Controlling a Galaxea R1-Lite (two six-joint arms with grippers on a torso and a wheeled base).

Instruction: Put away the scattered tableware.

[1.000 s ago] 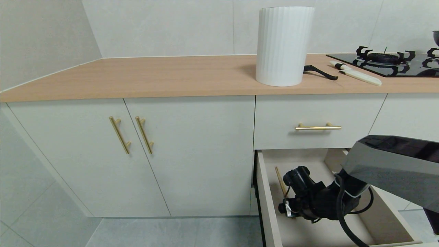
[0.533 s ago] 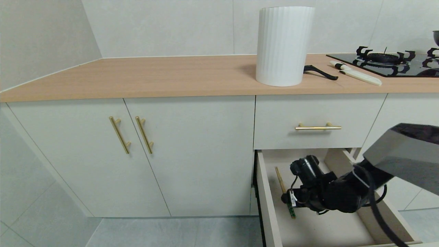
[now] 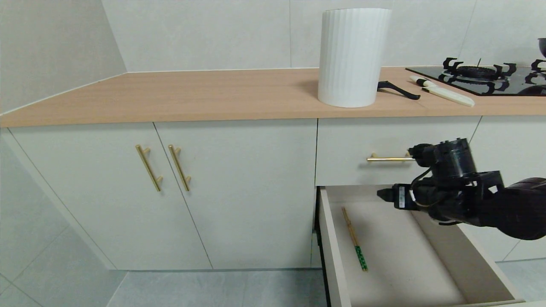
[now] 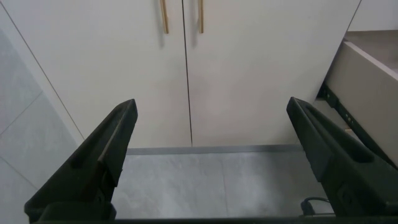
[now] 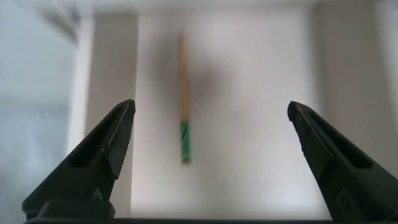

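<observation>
Wood-look countertop [image 3: 192, 96] runs across the cabinet run, with a tall white ribbed canister [image 3: 352, 55] standing on it. Below that, the lower drawer [image 3: 330, 238] is pulled right out.

The right gripper [image 3: 386, 195] hangs above the open drawer, just under the upper drawer's brass handle [image 3: 394, 159]. Its fingers are spread wide with nothing between them. The left gripper [image 4: 211, 106] is spread and empty too, down low and facing the cabinet doors [image 4: 186, 62] and the floor.

On the counter beside the canister are a white knife [image 3: 443, 94] and a black-handled tool [image 3: 399, 90], both close to the stove.

The chopsticks [image 3: 354, 245] lie flat on the drawer floor near its left wall, green ends toward the front. From the right wrist camera they sit straight below the open fingers.

So my read: the chopsticks step is done, and this is the gap before the next pickup. The next move probably means lifting the right arm to counter height and lining up on the knife or the black handle. Both lie flat, so it'll need a low, careful pinch. The drawer should stay open until they're in.
</observation>
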